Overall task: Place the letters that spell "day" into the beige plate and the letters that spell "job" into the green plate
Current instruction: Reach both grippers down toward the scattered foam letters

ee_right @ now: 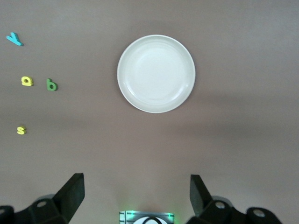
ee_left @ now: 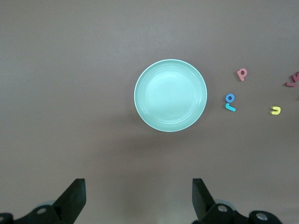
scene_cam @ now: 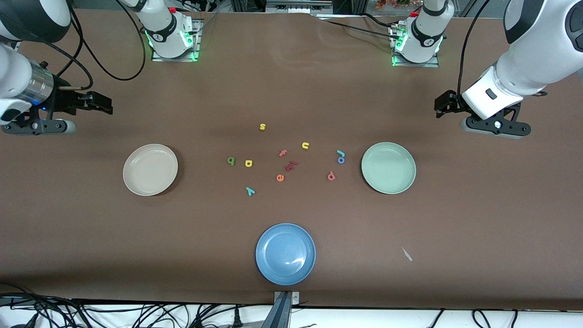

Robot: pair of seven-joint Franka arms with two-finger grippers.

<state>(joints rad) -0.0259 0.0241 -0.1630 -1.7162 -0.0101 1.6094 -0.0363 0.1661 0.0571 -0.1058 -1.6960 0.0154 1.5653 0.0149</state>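
Observation:
The beige plate (scene_cam: 150,169) (ee_right: 156,73) lies toward the right arm's end of the table, the green plate (scene_cam: 388,167) (ee_left: 170,95) toward the left arm's end. Both are bare. Between them lie the green b (scene_cam: 231,161) (ee_right: 52,85), yellow a (scene_cam: 248,163) (ee_right: 27,81) and teal y (scene_cam: 250,191) (ee_right: 14,38). Closer to the green plate are the teal j (scene_cam: 340,153) (ee_left: 230,108), blue o (scene_cam: 341,160) (ee_left: 230,98) and salmon d (scene_cam: 331,176) (ee_left: 241,73). My right gripper (scene_cam: 101,104) (ee_right: 136,179) and left gripper (scene_cam: 442,104) (ee_left: 138,184) hang open and hold nothing, each above bare table near its own plate.
A blue plate (scene_cam: 285,253) sits near the table's front edge. Among the letters lie a yellow s (scene_cam: 262,126), a yellow u (scene_cam: 305,146), a salmon f (scene_cam: 283,153), an orange e (scene_cam: 280,177) and a red piece (scene_cam: 291,166). A pale scrap (scene_cam: 406,254) lies toward the left arm's end.

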